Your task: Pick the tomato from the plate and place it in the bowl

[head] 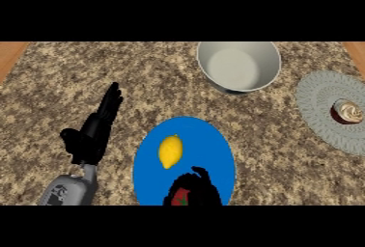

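A blue plate (206,144) lies at the front middle of the counter. On its near edge the red tomato (181,197) shows only as a small red patch, because my right hand (196,188) is curled round it from above. A yellow lemon (170,151) lies on the plate's left half, apart from the hand. The white bowl (239,65) stands at the back, beyond the plate, with nothing in it. My left hand (95,132) rests open on the left, fingers pointing away.
A grey round mat (324,108) lies at the right edge with a small brown cupcake (348,112) on it. Wooden strips border the speckled stone counter (85,72) at both back corners.
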Controlling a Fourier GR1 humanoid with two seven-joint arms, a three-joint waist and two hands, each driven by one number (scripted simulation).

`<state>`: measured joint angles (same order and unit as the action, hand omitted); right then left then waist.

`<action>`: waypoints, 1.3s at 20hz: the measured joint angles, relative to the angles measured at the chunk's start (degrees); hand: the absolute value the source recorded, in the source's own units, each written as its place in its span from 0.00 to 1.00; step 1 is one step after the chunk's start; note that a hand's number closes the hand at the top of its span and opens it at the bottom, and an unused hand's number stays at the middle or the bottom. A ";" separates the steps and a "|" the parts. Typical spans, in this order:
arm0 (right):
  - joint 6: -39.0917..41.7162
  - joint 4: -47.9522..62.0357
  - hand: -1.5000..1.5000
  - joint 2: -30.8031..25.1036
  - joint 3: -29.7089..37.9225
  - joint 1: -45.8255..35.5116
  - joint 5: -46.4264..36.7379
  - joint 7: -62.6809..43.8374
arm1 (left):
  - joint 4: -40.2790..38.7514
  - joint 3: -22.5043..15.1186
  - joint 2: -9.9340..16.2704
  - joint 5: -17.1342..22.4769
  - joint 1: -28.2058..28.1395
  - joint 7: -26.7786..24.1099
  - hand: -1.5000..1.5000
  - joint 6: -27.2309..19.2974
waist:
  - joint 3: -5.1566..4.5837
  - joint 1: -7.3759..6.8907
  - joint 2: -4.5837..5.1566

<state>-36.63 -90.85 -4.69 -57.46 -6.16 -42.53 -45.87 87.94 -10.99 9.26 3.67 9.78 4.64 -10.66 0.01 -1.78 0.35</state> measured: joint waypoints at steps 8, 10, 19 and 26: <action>16.93 -7.58 1.00 -6.98 -16.60 -6.56 11.63 18.70 | 0.16 -2.42 -1.00 0.03 2.40 -0.29 0.50 2.05 | 0.51 -7.44 1.87; 19.28 -7.88 1.00 -7.53 -18.65 -8.00 15.30 24.66 | 0.06 -2.62 -1.11 -0.01 2.70 -0.30 0.50 2.20 | 0.57 -7.62 1.99; 22.56 -11.33 1.00 -12.45 -19.35 -13.07 21.52 47.59 | -0.66 -2.05 -1.09 -0.13 2.71 -0.18 0.50 1.69 | 0.46 -4.66 1.27; 28.41 -21.87 1.00 -25.61 -9.21 -19.04 29.54 56.06 | -1.08 -0.56 -0.79 -0.10 2.04 -0.14 0.50 0.59 | 0.28 -1.44 0.95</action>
<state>-8.22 -112.73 -30.30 -66.67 -25.19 -12.99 10.19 86.86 -11.55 8.47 3.57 11.82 4.50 -10.07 0.29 -3.22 1.30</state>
